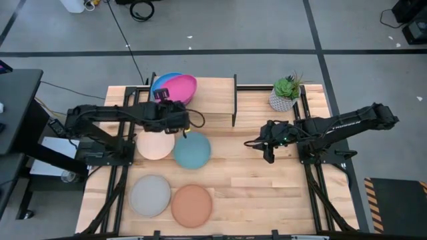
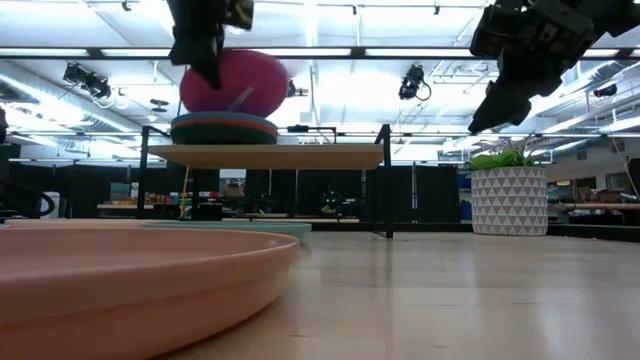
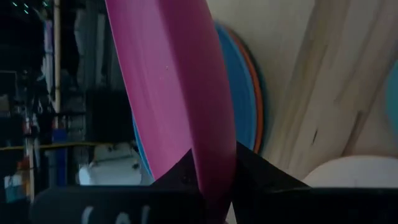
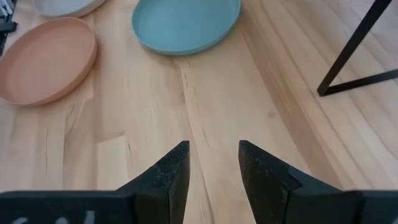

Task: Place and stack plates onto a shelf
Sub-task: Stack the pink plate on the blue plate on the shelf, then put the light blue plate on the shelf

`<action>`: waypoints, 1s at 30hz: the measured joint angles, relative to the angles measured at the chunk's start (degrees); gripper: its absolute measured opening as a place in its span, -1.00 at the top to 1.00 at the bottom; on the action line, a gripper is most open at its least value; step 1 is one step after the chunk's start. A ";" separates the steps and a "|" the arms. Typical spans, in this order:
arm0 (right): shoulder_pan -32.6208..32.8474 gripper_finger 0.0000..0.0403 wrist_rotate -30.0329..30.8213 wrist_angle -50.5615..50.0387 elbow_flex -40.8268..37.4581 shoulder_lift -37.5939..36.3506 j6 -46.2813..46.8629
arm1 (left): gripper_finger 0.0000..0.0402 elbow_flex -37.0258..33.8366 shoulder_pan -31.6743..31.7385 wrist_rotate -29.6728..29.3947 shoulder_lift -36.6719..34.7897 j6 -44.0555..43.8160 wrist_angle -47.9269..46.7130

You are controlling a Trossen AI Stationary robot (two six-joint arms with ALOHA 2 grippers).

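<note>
The left gripper (image 1: 175,112) pinches the magenta plate (image 1: 179,87) by its rim, tilted over the shelf (image 2: 270,155) stack, probably for lowering flat. The right gripper (image 1: 268,148) hovers spread and empty.

Round magenta plate (image 1: 181,85) over bright blue plate (image 1: 163,81). Cream plate (image 1: 155,145), light blue plate (image 1: 192,151), grey plate (image 1: 150,195), terracotta plate (image 1: 192,205). White triangle-patterned pot (image 2: 508,200), green plant (image 1: 288,87).
</note>
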 joint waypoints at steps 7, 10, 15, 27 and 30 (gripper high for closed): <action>-0.02 0.28 -0.01 0.25 0.01 0.28 0.04 | 0.75 0.00 3.68 1.36 3.61 4.42 -4.63; -0.02 0.28 -0.01 0.23 0.01 0.28 0.02 | 0.74 0.00 4.22 2.24 3.90 4.49 -4.96; -0.02 0.28 -0.01 0.27 0.00 0.28 -0.02 | 0.58 0.00 4.41 2.37 4.12 4.46 -5.12; 0.00 0.28 -0.01 0.41 0.01 0.28 -0.13 | 0.01 5.25 4.44 6.87 4.12 4.94 -6.06; 0.00 0.28 -0.01 0.39 0.01 0.28 -0.13 | 0.00 10.06 4.81 10.62 4.12 6.00 -6.75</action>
